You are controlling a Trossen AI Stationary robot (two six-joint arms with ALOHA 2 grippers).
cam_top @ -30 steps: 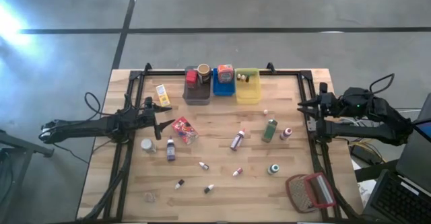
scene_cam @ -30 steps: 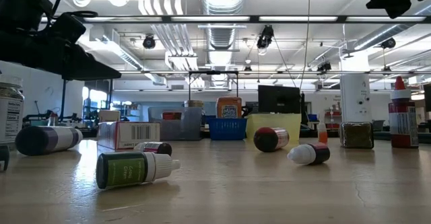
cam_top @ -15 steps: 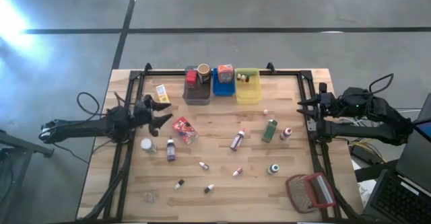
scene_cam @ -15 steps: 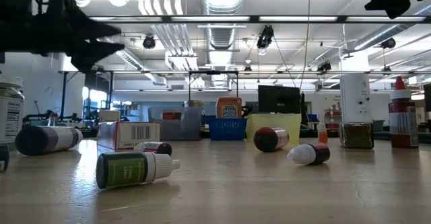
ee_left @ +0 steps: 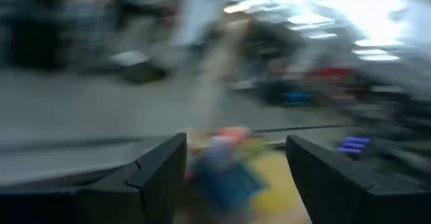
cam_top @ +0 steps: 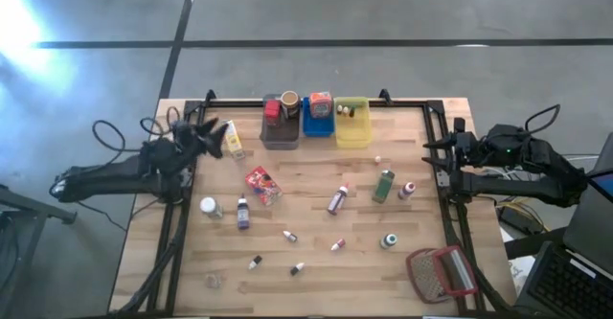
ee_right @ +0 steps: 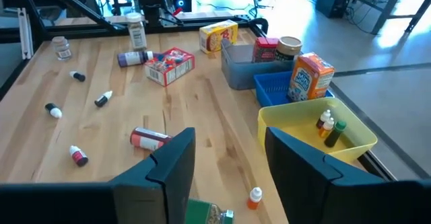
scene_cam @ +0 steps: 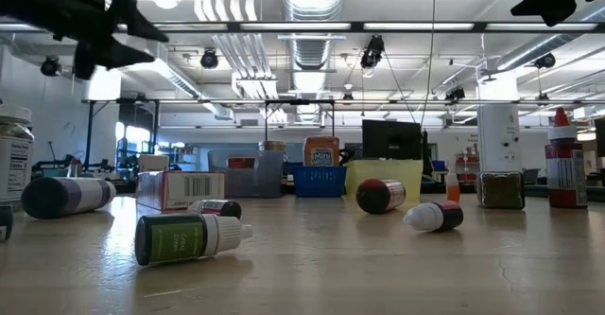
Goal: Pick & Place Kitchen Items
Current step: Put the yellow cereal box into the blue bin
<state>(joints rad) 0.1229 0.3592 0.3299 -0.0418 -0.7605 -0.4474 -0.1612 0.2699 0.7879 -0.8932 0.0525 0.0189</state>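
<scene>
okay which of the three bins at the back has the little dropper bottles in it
The yellow bin, the end one beside the blue bin. Blue holds an orange box; the grey bin holds jars.

You've got a wooden table point(cam_top: 316, 262) w/ a black frame round the edges. Along the far edge sit 3 bins side by side: grey bin point(cam_top: 280, 132), blue bin point(cam_top: 318, 125), yellow bin point(cam_top: 351, 130). Just left of the grey one lies a yellow box point(cam_top: 231, 134). Mid-table, left: red packet point(cam_top: 261, 185), a white-lidded jar point(cam_top: 209, 207) and a purple bottle point(cam_top: 242, 212) near it. Mid-right: a bottle on its side point(cam_top: 337, 200), green bottle point(cam_top: 383, 185), a red-capped bottle point(cam_top: 407, 190). Nearer you, small dropper bottles are scattered apart point(cam_top: 290, 236), point(cam_top: 337, 246), point(cam_top: 256, 262), point(cam_top: 298, 268), plus a green-capped one point(cam_top: 389, 240). Near right corner: red-framed mesh thing point(cam_top: 441, 273).
</scene>
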